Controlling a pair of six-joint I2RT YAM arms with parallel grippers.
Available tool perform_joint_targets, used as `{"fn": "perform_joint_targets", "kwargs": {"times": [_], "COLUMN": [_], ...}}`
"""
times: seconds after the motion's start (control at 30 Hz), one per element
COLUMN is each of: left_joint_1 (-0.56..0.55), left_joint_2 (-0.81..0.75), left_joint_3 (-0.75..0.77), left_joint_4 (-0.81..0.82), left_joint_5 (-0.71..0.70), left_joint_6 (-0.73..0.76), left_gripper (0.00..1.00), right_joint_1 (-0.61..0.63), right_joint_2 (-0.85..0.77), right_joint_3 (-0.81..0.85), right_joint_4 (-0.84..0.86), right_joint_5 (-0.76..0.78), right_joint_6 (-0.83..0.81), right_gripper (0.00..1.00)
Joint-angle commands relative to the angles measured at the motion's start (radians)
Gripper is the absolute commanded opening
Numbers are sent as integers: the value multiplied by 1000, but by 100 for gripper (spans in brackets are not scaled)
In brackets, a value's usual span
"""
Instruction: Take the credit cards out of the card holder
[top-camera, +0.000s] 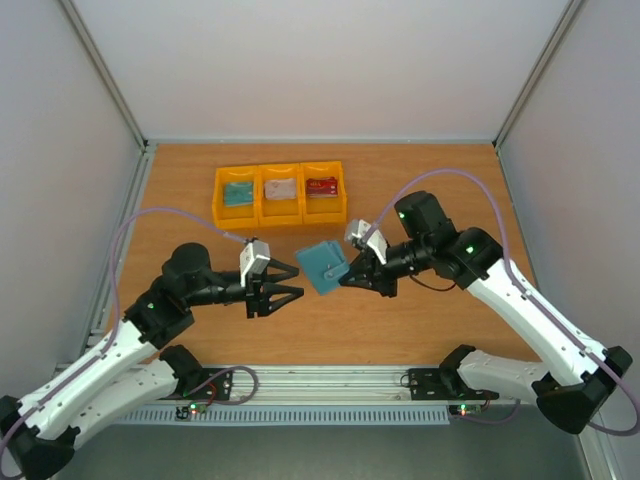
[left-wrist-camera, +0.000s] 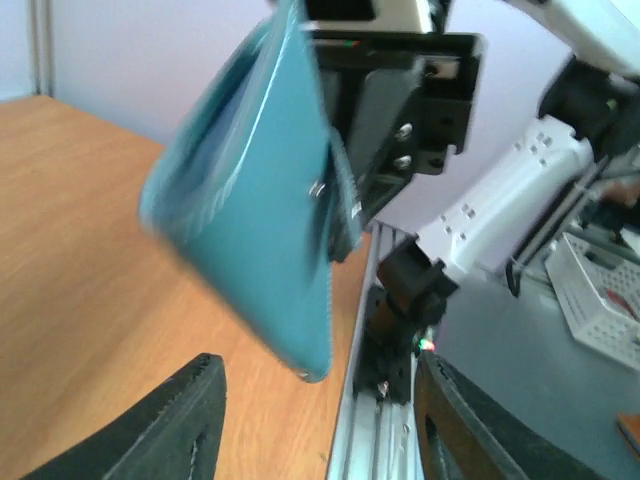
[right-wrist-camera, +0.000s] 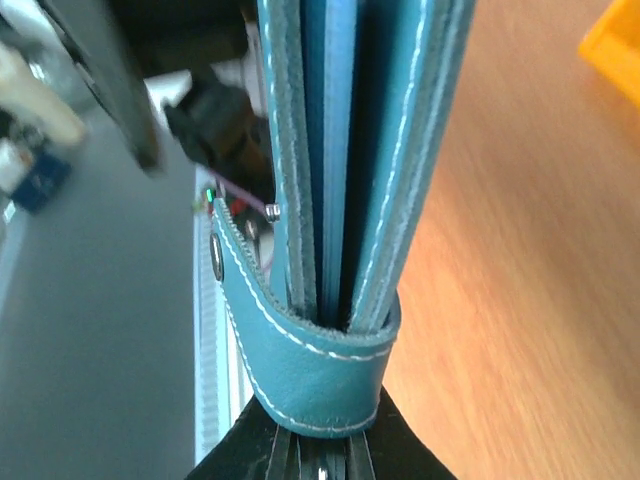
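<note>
My right gripper (top-camera: 345, 275) is shut on the teal card holder (top-camera: 322, 266) and holds it on edge above the middle of the table. In the right wrist view the holder (right-wrist-camera: 340, 200) stands folded in my gripper (right-wrist-camera: 320, 452), its strap round the layers; I cannot tell if a card is inside. My left gripper (top-camera: 297, 281) is open and empty, just left of the holder, fingertips pointing at it. In the left wrist view the holder (left-wrist-camera: 260, 200) hangs ahead of my open gripper (left-wrist-camera: 318, 400). A teal card (top-camera: 238, 192), a whitish card (top-camera: 280, 188) and a red card (top-camera: 321, 186) lie in the bins.
Three joined yellow bins (top-camera: 258, 216) stand at the back of the wooden table; a corner shows in the right wrist view (right-wrist-camera: 615, 40). A metal rail (top-camera: 330, 378) runs along the near edge. White walls enclose the sides and back.
</note>
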Motion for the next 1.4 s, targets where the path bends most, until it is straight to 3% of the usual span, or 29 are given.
{"fn": "perform_joint_targets", "kwargs": {"times": [0.0, 0.13, 0.23, 0.43, 0.53, 0.67, 0.8, 0.97, 1.03, 1.1, 1.13, 1.2, 1.37], "left_joint_1": [12, 21, 20, 20, 8, -12, -64, -93, -93, -94, -94, -91, -47], "left_joint_2": [23, 81, 135, 213, 249, 261, 269, 275, 263, 247, 216, 196, 143], "left_joint_3": [114, 205, 219, 201, 184, 188, 204, 202, 198, 196, 181, 165, 91], "left_joint_4": [-403, -587, -618, -303, -259, -293, -359, -354, -329, -302, -279, -260, -137], "left_joint_5": [115, 243, 322, 383, 368, 392, 326, 271, 227, 140, -34, -147, -290], "left_joint_6": [471, 654, 672, 414, 359, 393, 457, 467, 440, 360, 241, 150, -88], "left_gripper": [56, 67, 74, 73, 67, 55, 42, 6, 0, 0, 0, 0, 0], "right_joint_1": [71, 169, 196, 271, 274, 281, 294, 299, 299, 297, 264, 198, -41], "right_joint_2": [53, 64, 77, 132, 125, 123, 145, 158, 146, 113, 36, -34, -191], "right_joint_3": [31, 45, 59, 99, 121, 142, 158, 187, 193, 185, 150, 103, -27], "right_joint_4": [-324, -344, -327, -347, -346, -344, -341, -351, -345, -296, -195, -118, -23], "right_joint_5": [147, 201, 203, 237, 232, 227, 246, 257, 276, 336, 497, 603, 560], "right_joint_6": [-284, -392, -416, -440, -466, -488, -501, -508, -494, -424, -303, -163, 123], "right_gripper": [2, 2, 2, 1, 1, 1, 1, 1, 1, 8, 28, 42, 47]}}
